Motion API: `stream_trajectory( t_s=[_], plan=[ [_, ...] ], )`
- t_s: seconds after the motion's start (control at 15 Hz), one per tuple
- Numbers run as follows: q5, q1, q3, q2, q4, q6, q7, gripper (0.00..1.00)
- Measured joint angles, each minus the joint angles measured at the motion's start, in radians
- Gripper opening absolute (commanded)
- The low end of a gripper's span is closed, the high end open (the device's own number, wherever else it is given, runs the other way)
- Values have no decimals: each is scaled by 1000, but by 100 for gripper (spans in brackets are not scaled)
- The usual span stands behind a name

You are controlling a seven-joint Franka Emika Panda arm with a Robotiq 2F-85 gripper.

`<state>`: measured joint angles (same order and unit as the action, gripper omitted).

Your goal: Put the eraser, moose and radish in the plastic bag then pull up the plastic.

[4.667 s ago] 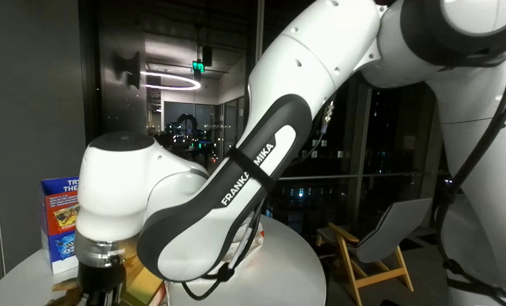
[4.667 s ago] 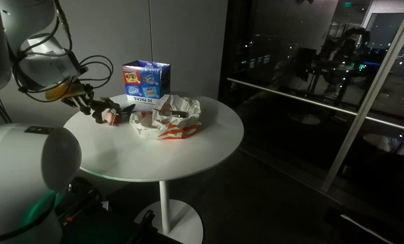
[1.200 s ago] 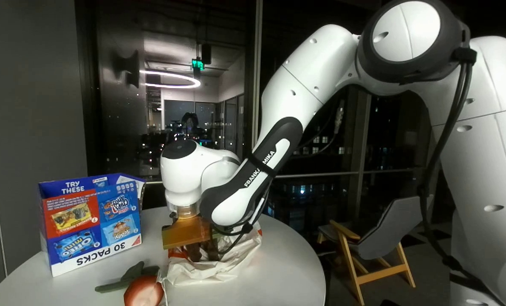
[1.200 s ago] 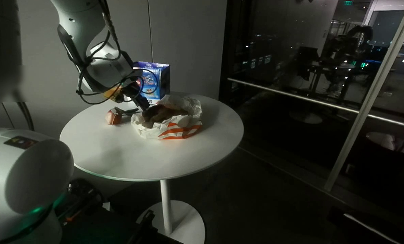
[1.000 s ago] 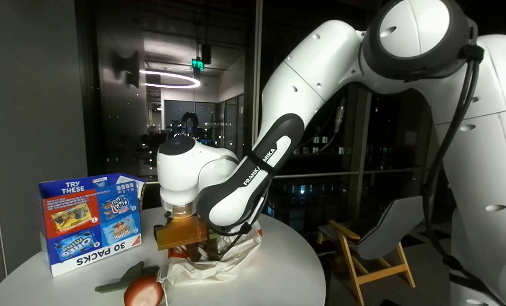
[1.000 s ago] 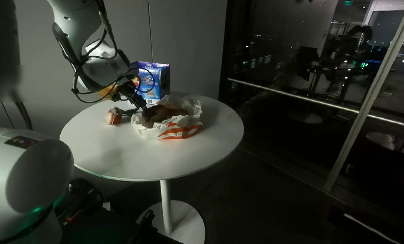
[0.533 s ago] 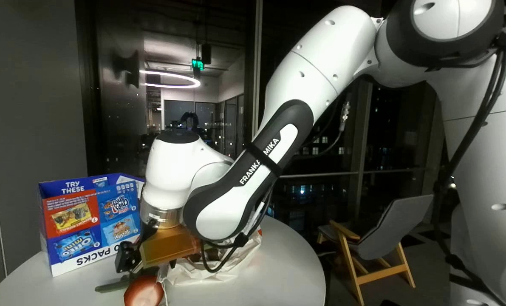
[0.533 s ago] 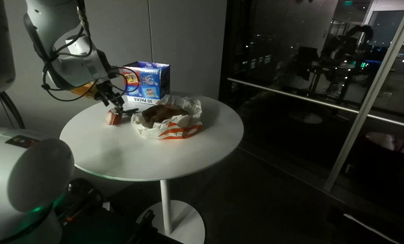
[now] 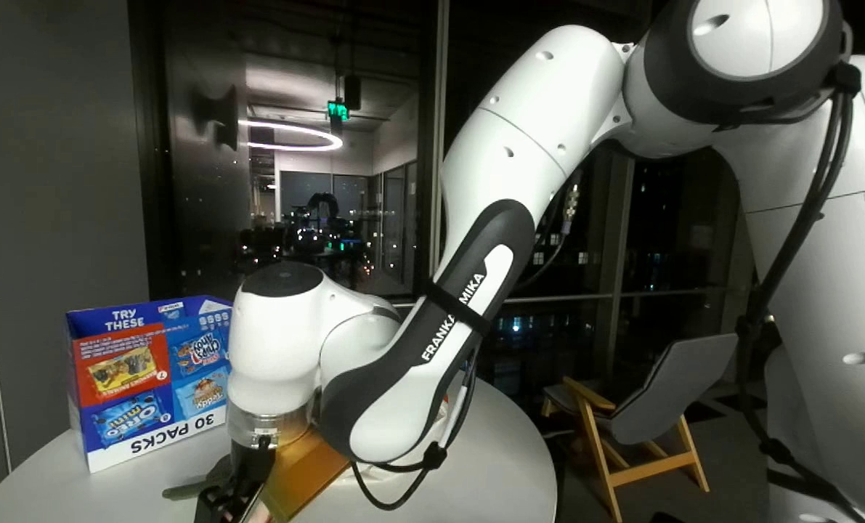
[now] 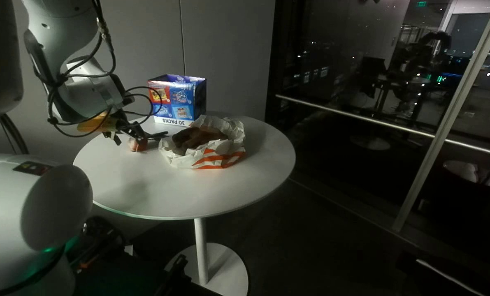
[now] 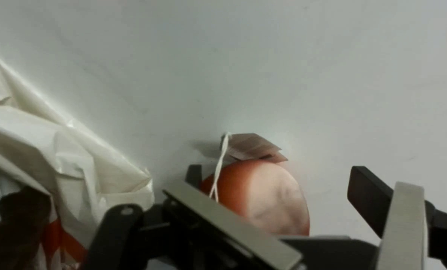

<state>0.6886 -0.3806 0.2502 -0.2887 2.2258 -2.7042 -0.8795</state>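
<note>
In the wrist view the radish [image 11: 274,198], red-orange with a pale end and a string tag, lies between the spread fingers of my gripper [image 11: 277,177]. It sits close to the left finger, with a wide gap before the right finger. In an exterior view the gripper [image 10: 128,137] is down at the radish [image 10: 138,145], partly covering it. The brown moose [image 10: 198,137] rests inside the crumpled white plastic bag [image 10: 222,154] with orange-red stripes. The bag [image 11: 65,150] also shows at the left of the wrist view. The eraser is hidden or out of view.
A blue-and-red snack box [image 9: 152,385] stands on the round white table [image 9: 505,465], behind the radish and bag in an exterior view [image 10: 179,98]. Green leaves [image 9: 196,487] stick out beside the radish. The bag lies close beside the gripper's left finger.
The moose, earlier at the gripper, now lies in the bag, let go. My gripper has moved from the bag across to the radish, turned and come lower, its fingers around it.
</note>
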Motion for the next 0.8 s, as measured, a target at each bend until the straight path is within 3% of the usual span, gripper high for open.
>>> stream_trajectory(
  t_s=[0.2,0.47,0.53,0.6,0.8],
  plan=[
    [158,-36,-44,-8,-15,13,-61,100],
    [246,-56,-59,-30,-37,14,-96,100],
    [270,-61,-63,-38,-45,15,-108,75],
    [297,-65,-70,-46,-56,17,-121,75],
    [372,-81,-92,-75,-94,35,-168,49]
  ],
)
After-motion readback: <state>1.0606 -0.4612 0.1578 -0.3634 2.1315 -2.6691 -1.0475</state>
